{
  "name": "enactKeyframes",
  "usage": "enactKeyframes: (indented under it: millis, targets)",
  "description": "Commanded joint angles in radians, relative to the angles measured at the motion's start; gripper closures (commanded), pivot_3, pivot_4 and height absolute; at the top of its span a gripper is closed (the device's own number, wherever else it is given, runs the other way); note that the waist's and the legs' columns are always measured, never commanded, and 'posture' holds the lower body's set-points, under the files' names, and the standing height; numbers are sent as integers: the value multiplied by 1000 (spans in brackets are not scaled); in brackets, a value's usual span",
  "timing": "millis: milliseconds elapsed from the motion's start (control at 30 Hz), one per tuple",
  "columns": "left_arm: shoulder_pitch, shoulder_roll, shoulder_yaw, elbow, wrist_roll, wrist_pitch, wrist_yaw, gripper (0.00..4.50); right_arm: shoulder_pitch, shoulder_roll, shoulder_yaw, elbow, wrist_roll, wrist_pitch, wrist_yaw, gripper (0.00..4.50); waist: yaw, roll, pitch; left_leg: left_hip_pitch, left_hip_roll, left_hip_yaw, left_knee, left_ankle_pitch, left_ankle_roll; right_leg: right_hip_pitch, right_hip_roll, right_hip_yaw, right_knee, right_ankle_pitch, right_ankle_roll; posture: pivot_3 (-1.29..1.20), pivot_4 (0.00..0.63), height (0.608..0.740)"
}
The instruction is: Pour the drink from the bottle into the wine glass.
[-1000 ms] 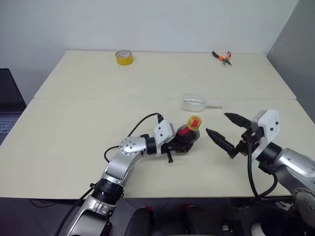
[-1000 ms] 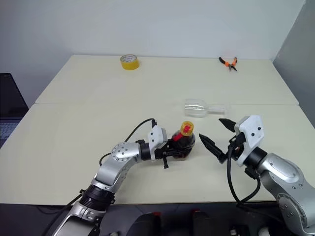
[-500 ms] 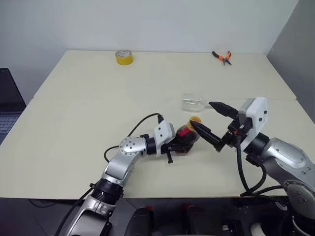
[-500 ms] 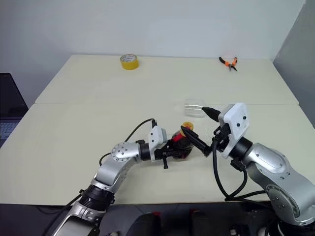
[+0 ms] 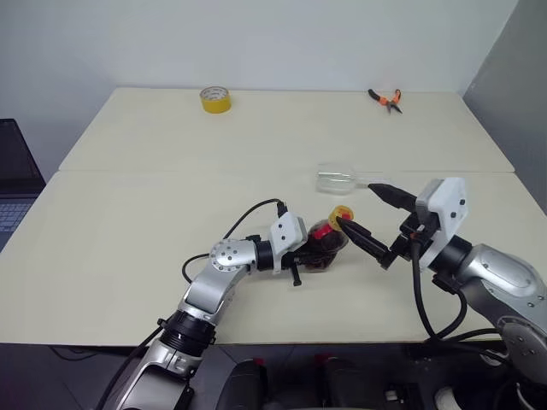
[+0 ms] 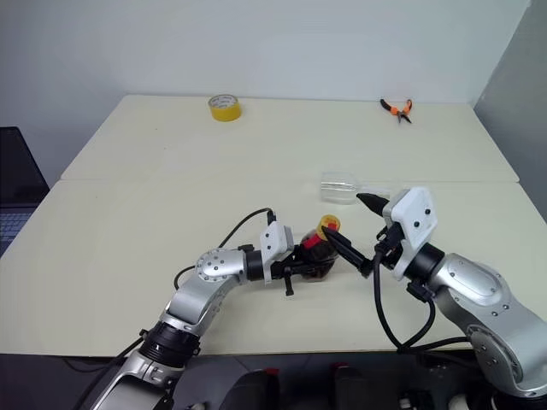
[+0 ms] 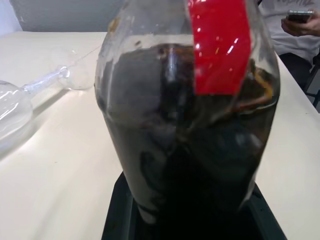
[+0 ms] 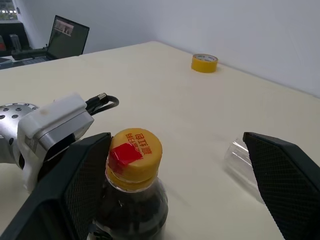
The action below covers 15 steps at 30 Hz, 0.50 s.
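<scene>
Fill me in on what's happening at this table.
The left tool is shut on the bottle of dark drink, holding it on the table. The right tool is open, with one finger by the yellow cap, which is on. The wine glass lies on its side just beyond, empty. Nothing has been poured.

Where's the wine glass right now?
The wine glass lies on its side on the table, just beyond the bottle and beside the open right gripper.
</scene>
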Motion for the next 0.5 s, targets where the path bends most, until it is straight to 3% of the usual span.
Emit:
enactKeyframes:
  millis: [33, 200, 500]
  targets:
    - [-12, -4, 21, -48, -21, -26, -3, 3835, 22, -19, -76, -19, 72, 16, 20, 0, 0, 0, 0, 0, 0, 0, 0, 0, 0, 0, 0, 0, 0, 0, 0, 0, 150, 740]
    - [-13, -5, 21, -45, -21, -27, -4, 3835, 51, -52, -90, -50, 185, 63, 47, 0, 0, 0, 0, 0, 0, 0, 0, 0, 0, 0, 0, 0, 0, 0, 0, 0, 150, 740]
    - [-12, -5, 19, -48, -20, -26, -4, 3837, -13, 1, -58, -31, 275, 71, -54, 0, 0, 0, 0, 0, 0, 0, 0, 0, 0, 0, 0, 0, 0, 0, 0, 0, 150, 740]
